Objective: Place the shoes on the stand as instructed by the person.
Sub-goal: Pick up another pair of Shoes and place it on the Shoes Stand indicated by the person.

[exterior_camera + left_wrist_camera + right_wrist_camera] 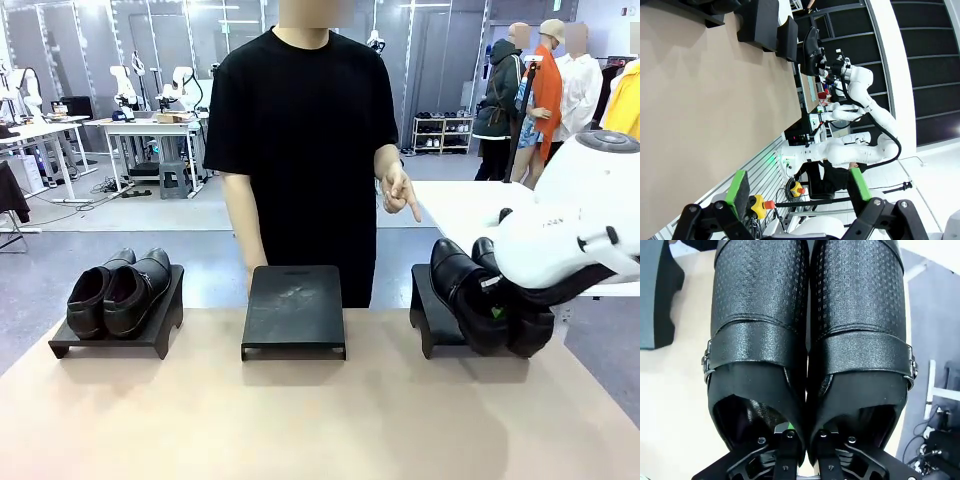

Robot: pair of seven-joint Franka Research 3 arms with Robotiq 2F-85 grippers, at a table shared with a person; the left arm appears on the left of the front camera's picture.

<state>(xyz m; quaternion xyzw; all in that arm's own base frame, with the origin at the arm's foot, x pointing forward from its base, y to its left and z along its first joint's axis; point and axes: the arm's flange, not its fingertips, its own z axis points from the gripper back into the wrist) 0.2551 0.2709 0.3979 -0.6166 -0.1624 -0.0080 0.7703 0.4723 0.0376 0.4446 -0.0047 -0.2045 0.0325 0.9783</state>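
Beige table, lab behind. Right gripper clamped on inner walls of shoe pair, fingers inside openings; pair held over right stand, toes toward person. Left gripper spread, nothing held.

A long tan counter fills the near part of the scene. Far off on the left stand white work desks with a small stool under one. Far off on the right is a low shelf by the wall. Just behind the counter on the right is a white desk. The floor is grey.
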